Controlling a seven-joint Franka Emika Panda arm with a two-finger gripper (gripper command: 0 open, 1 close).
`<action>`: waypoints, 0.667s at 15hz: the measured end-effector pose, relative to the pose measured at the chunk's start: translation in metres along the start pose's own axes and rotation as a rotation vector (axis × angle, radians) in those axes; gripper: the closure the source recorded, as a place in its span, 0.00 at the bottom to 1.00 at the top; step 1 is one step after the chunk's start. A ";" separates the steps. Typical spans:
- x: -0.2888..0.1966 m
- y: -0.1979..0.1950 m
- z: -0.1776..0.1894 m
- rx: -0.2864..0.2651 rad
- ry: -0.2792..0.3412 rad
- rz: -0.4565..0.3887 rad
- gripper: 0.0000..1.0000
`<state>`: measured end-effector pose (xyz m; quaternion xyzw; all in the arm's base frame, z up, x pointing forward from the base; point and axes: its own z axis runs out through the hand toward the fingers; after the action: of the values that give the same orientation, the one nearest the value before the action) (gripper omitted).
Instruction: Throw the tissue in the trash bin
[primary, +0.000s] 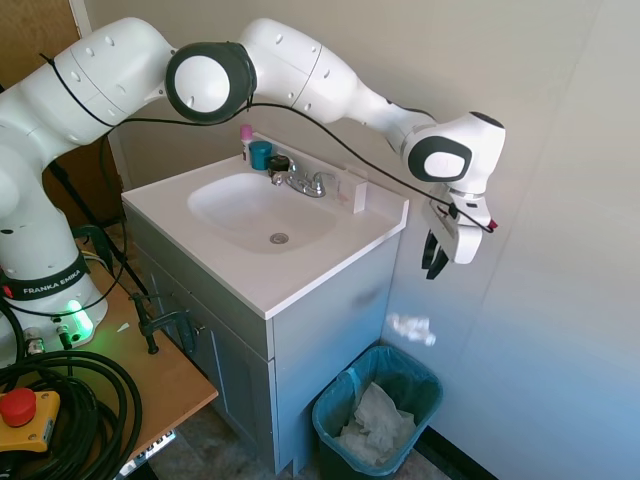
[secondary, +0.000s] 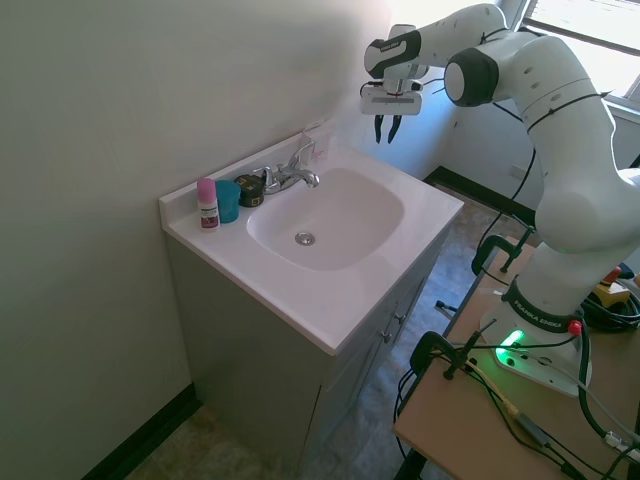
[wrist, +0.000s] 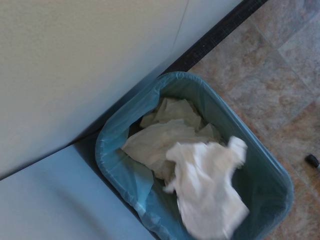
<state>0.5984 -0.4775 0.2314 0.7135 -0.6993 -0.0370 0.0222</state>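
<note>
Tissue (primary: 412, 327) seen mid-air, above trash bin (primary: 330, 405) | jaws (primary: 434, 256) parted, nothing held | risk: drift past rim judged possible.

The tissue (primary: 412, 327) is thin white paper, wrinkled and matt. The trash bin (primary: 335, 405) looks like smooth teal plastic, lined with a thin translucent bluish bag that has a faint sheen; the crumpled sheet (primary: 377, 420) inside it is matt paper. The sink top (primary: 345, 255) is smooth, glossy white, the faucet (primary: 305, 181) shiny metal. The floor (wrist: 280, 65) looks like mottled, matt brown tile. The arm (primary: 300, 70) has glossy white casing.
</note>
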 end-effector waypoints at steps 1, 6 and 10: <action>0.000 0.000 0.000 0.000 0.000 -0.005 0.00; 0.004 0.002 -0.012 0.017 0.015 -0.027 0.00; 0.013 0.030 -0.051 0.070 0.058 -0.055 0.00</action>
<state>0.5733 -0.4920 0.2846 0.7336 -0.6794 0.0078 0.0167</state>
